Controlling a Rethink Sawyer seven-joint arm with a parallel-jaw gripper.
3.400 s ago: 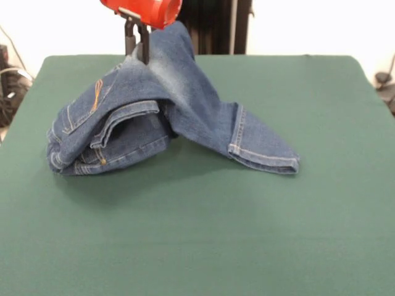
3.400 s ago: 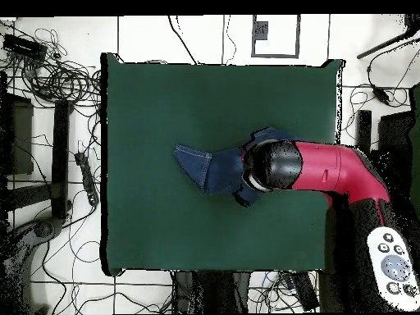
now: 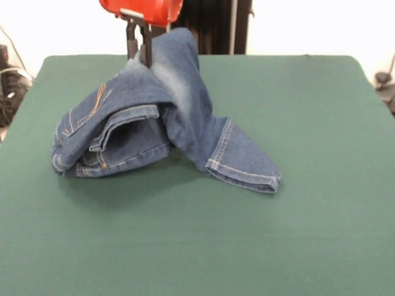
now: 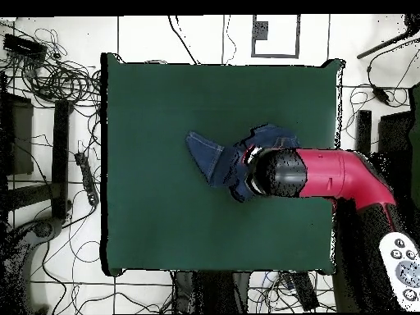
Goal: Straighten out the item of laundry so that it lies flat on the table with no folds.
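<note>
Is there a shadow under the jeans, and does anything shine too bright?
Front view: a soft dark shadow lies on the table under the bunched jeans that the tool holds up, and the wall behind glows washed-out white. Overhead view: no clear shadow shows, and the arm hides part of the jeans.

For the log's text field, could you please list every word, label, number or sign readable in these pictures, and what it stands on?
None can be read.
Jeans: orange stitching only, no lettering visible.
Claw and red arm: no visible marking.
Table: plain green.
White device at the overhead view's edge: buttons, any symbols too small to read.
</note>
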